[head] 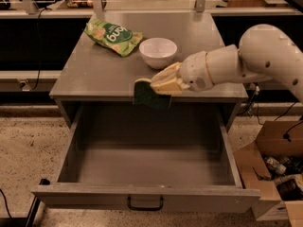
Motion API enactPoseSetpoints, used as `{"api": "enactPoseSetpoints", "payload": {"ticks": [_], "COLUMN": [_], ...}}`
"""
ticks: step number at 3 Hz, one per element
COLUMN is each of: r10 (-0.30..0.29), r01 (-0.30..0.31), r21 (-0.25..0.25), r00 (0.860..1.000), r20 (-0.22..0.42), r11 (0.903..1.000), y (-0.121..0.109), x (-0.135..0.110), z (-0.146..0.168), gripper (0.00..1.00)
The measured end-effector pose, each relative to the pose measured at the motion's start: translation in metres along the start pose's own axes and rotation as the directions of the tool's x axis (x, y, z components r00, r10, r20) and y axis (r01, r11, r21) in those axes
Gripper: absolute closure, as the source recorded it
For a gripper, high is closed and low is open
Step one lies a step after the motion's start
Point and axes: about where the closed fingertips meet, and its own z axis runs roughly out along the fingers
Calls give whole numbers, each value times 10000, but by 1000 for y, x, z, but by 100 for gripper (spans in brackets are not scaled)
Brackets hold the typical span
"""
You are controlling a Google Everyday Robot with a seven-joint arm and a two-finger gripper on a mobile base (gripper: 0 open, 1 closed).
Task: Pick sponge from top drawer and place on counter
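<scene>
My gripper [158, 85] is shut on the sponge [147, 95], dark green face toward the camera with a strip of pale yellow foam at its top. It holds the sponge in the air at the front edge of the counter [94, 70], above the back of the top drawer [147, 150]. The drawer is pulled fully open and its grey floor is bare. The small dark handle [145, 203] sits centred on its front panel. My white arm [246, 60] reaches in from the right.
A white bowl [158, 52] stands on the counter just behind the gripper. A green snack bag [112, 35] lies at the counter's back left. An open cardboard box [277, 174] with clutter sits on the floor at the right.
</scene>
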Motion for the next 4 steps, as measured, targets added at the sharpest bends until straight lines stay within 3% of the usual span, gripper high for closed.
{"api": "enactPoseSetpoints", "payload": {"ticks": [1,2,4], "r10": [679,1414,2788], "r01": [-674,-1400,-2615], "r21": [674,1363,2529], "r00": [9977,9899,9597], "r20": [-40,-5,-344], "r11": [9954,9807,9315], "y": [-39,-76,-126], "x": [3,11,46], "z": [-24,-47,-91], "gripper": [100,100,100]}}
